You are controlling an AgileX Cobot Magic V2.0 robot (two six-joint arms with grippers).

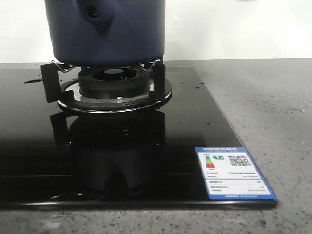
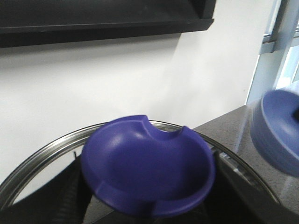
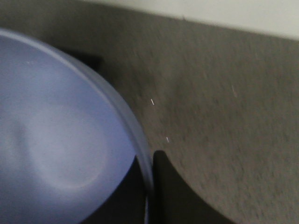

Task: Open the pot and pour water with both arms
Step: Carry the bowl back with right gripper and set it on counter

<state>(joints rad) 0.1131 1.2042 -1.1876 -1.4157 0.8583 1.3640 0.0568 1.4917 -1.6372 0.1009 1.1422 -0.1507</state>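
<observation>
The dark navy pot [image 1: 107, 34] stands on the burner, its side stub with a round hole [image 1: 92, 12] facing me; its top is cut off. Neither gripper shows in the front view. My left gripper [image 2: 149, 207] is shut on the purple-blue knob [image 2: 147, 170] of a glass lid with a metal rim [image 2: 42, 154], held up in front of the white wall. My right gripper [image 3: 150, 186] is shut on the rim of a light blue bowl [image 3: 56, 140], one finger inside and one outside. The bowl also shows blurred in the left wrist view [image 2: 280, 130].
The gas burner with its pot supports [image 1: 114, 85] sits on a black glass cooktop [image 1: 195, 126] with a blue label [image 1: 231, 170] at its front right corner. Grey stone counter [image 1: 273, 107] lies to the right. A dark hood [image 2: 103, 18] hangs on the wall.
</observation>
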